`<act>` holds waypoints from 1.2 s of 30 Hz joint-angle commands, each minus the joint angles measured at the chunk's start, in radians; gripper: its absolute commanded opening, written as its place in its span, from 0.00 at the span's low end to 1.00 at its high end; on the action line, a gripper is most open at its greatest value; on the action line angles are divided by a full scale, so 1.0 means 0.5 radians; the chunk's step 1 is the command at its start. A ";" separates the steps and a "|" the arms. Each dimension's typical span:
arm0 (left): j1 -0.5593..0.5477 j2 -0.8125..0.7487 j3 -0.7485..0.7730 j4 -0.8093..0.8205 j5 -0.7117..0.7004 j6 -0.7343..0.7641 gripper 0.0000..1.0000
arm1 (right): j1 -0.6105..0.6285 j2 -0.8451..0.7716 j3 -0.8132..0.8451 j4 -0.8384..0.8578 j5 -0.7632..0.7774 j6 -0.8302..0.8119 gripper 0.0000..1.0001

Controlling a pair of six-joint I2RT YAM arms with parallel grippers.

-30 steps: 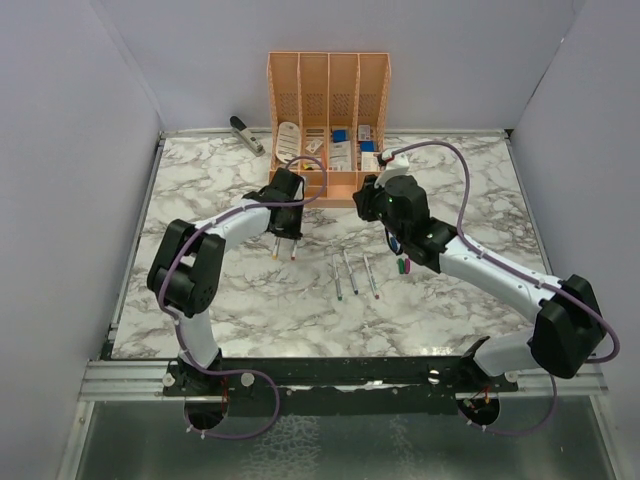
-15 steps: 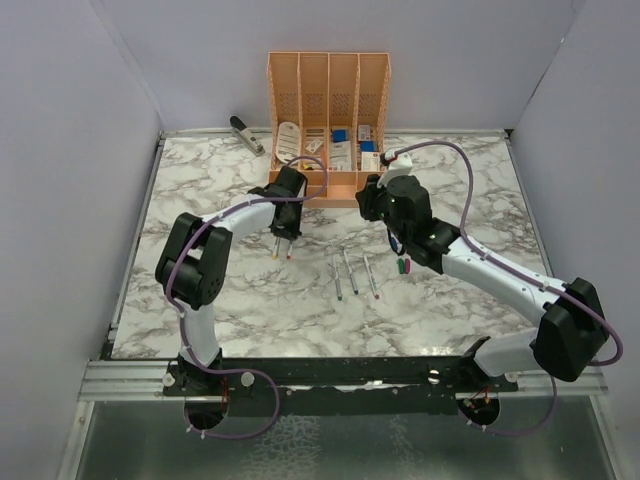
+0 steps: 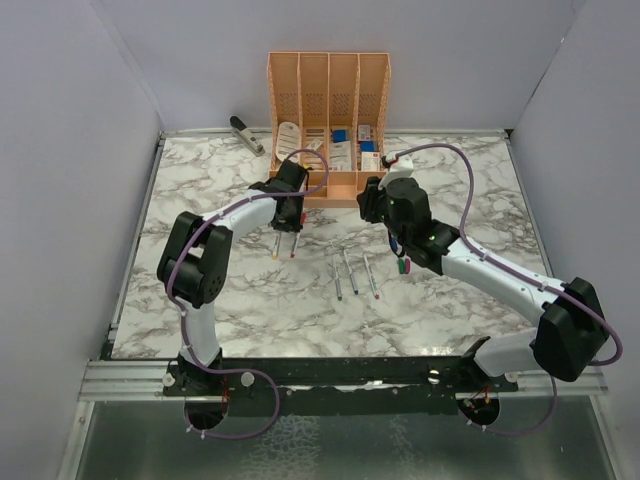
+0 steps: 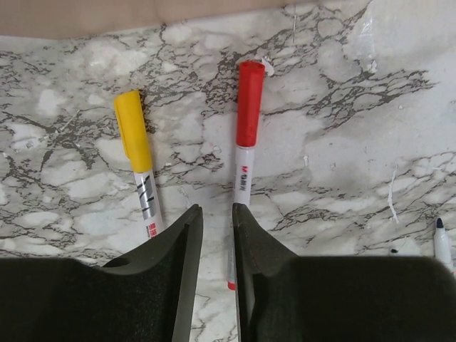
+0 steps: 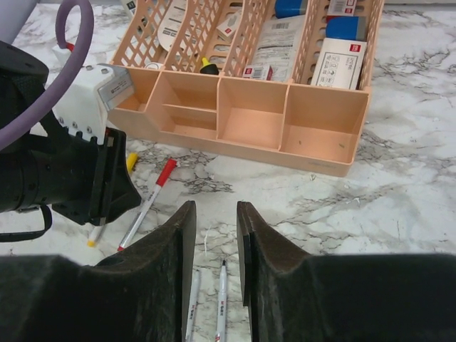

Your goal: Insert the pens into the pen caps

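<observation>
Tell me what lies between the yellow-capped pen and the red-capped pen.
Only bare marble table lies between the yellow-capped pen and the red-capped pen. Nearer the camera, one finger of the left gripper overlaps that gap. The left wrist view shows it.

Noted left arm (image 3: 215,235) folded at the elbow, reaching forward and inward; left gripper (image 4: 216,214) pointing down, jaws parted narrowly, nothing between them. Noted right arm (image 3: 500,275) stretched diagonally inward; right gripper (image 5: 216,210) well above the table, jaws likewise slightly apart, empty.
</observation>
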 commanded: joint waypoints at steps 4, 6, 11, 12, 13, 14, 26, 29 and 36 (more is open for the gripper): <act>-0.007 -0.002 0.092 -0.006 -0.068 -0.008 0.27 | 0.004 -0.063 -0.045 -0.007 0.177 0.058 0.45; -0.007 -0.037 0.100 -0.005 -0.061 -0.002 0.27 | 0.003 -0.074 -0.057 -0.012 0.254 0.086 0.61; -0.007 -0.079 0.114 0.010 -0.031 0.033 0.27 | -0.002 -0.080 -0.077 -0.027 0.376 0.142 0.84; -0.007 -0.075 0.113 0.021 -0.009 0.034 0.27 | -0.002 -0.075 -0.073 -0.036 0.384 0.152 0.84; -0.007 -0.068 0.106 0.031 0.018 0.037 0.27 | -0.002 -0.074 -0.070 -0.047 0.389 0.164 0.84; -0.007 -0.062 0.099 0.041 0.056 0.032 0.27 | -0.002 -0.073 -0.068 -0.056 0.393 0.172 0.84; -0.021 0.022 -0.007 0.196 0.258 0.015 0.34 | -0.004 -0.128 -0.110 -0.039 0.375 0.177 0.81; -0.022 0.067 -0.019 0.199 0.208 0.014 0.35 | -0.002 -0.132 -0.111 -0.017 0.353 0.164 0.81; -0.040 0.142 -0.050 0.202 0.166 0.020 0.35 | -0.002 -0.144 -0.119 0.014 0.333 0.147 0.80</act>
